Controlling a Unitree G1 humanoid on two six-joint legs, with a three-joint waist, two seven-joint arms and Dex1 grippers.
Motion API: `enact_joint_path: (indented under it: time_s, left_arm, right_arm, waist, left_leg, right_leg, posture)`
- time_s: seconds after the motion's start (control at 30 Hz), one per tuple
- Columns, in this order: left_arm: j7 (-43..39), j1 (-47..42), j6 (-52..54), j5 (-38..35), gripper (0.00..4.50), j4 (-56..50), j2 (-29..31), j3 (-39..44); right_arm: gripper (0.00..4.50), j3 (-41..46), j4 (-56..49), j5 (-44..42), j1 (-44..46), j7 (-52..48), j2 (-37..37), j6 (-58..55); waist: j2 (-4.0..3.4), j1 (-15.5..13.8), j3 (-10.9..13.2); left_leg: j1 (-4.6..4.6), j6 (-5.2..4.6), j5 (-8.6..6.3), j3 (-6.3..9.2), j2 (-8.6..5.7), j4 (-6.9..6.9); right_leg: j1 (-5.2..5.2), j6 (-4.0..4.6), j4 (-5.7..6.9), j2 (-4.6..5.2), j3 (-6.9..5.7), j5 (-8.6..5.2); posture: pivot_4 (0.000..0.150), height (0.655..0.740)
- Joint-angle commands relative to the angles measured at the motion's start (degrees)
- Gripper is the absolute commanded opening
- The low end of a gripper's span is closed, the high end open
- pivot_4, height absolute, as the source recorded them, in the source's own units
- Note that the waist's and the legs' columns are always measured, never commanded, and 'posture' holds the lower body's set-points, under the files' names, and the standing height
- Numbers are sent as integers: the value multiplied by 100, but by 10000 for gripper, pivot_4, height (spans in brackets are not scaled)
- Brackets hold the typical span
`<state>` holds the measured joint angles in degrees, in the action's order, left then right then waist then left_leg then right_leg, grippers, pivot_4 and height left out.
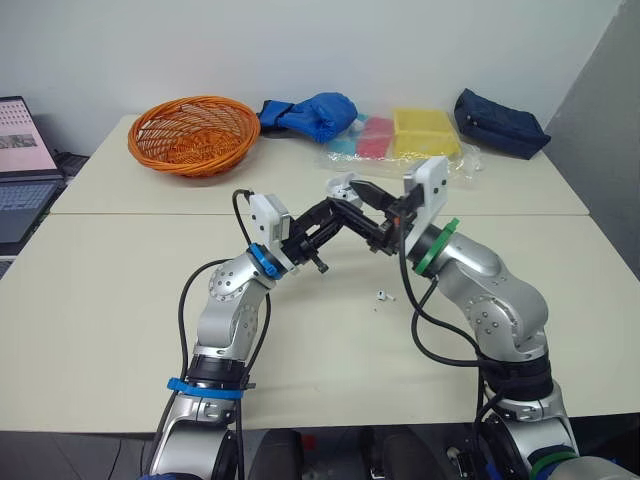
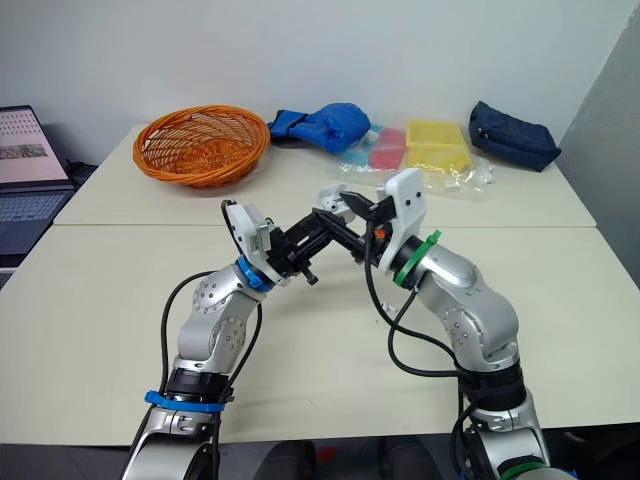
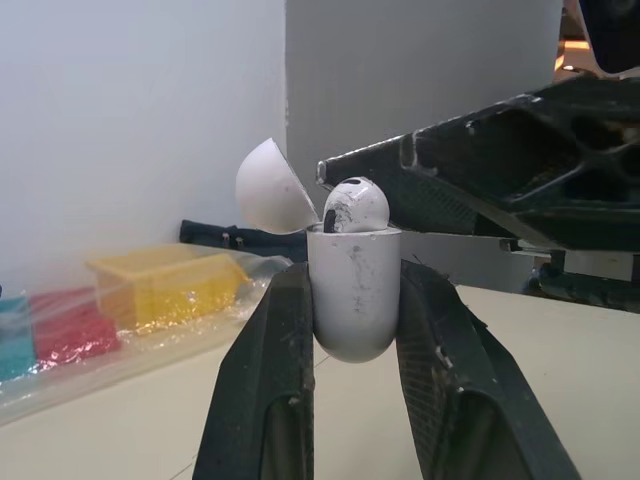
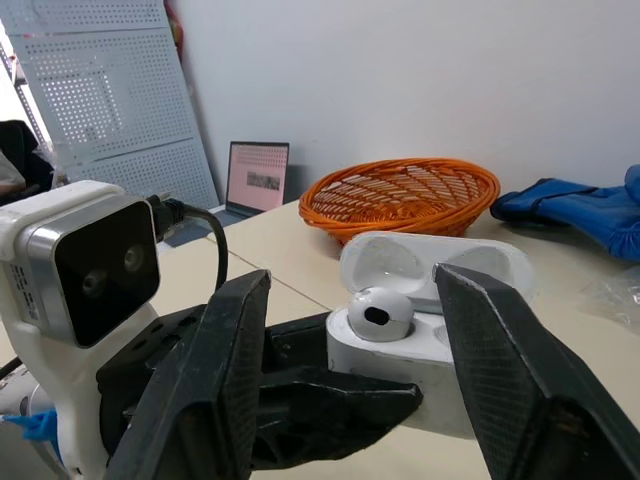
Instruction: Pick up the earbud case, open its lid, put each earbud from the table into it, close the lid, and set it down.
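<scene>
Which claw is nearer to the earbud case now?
Left. The left claw holds the earbud case clamped. The right claw is open, close by the case's open top, not gripping it.

- Grey laptop [image 1: 20,150]: cut off by the picture's edge in the head views.
- Small white earbud [image 1: 381,297] on the pale table [image 1: 120,320]: too small to tell how it lies.
- White rounded plastic earbud case [image 3: 352,300]: flanks covered by the black fingers [image 3: 270,380] of the left gripper [image 3: 355,268]. Its far socket lies partly behind a finger [image 4: 520,380] of the right gripper [image 4: 357,278], so its contents cannot be told.
- Blue padded glove [image 4: 590,205]: cut off at the edge in the right wrist view.
- Yellow plastic box [image 3: 165,285] under clear wrap: blurred.
</scene>
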<state>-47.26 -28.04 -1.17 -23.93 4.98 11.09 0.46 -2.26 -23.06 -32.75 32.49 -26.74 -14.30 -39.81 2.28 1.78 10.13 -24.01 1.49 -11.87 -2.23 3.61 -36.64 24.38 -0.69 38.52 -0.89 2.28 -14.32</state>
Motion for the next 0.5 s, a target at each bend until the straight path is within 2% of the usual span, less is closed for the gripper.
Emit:
enact_joint_path:
  time_s: [0.03,0.13,0.23,0.33,0.5]
  left_arm:
    - [-87,-64,-166,-87,7449,-121,91,122]
    - [-96,-70,-179,-96,7449,-92,134,164]
    - [-143,-84,-197,-83,7449,-48,166,193]
    - [-162,-41,-190,-88,7449,-95,210,218]
    - [-90,-33,-210,-37,7449,-141,178,190]
  right_arm:
    - [27109,603,-633,-771,239,-360,-523,-407]
    - [27109,820,-668,-1156,370,-527,-1009,-721]
    - [27109,780,-493,-1140,311,-919,-1657,-919]
    - [27109,102,-163,-414,-237,-1659,-2678,-697]
    - [27109,-507,620,447,-620,-1614,-2482,94]
  waist:
    - [0,-2,0]
    - [0,-1,0]
    - [-1,-2,1]
    - [1,-7,-1]
    - [0,18,0]
  left_leg:
    - [-1,0,0,1,0,2]
    - [-1,-1,0,2,0,8]
    - [5,-1,0,2,1,23]
    - [8,-1,0,2,0,47]
    - [0,-7,-4,-8,0,60]
  right_leg:
    - [0,0,-3,1,-1,0]
    - [-1,0,-9,1,-1,0]
    - [-2,1,-17,-1,-3,-1]
    - [-11,1,-53,0,-7,0]
    - [-7,-1,-78,-1,4,-1]
  posture:
    - [1500,7400]
    - [1500,7400]
    - [1500,7400]
    - [1500,7400]
    - [1500,7400]
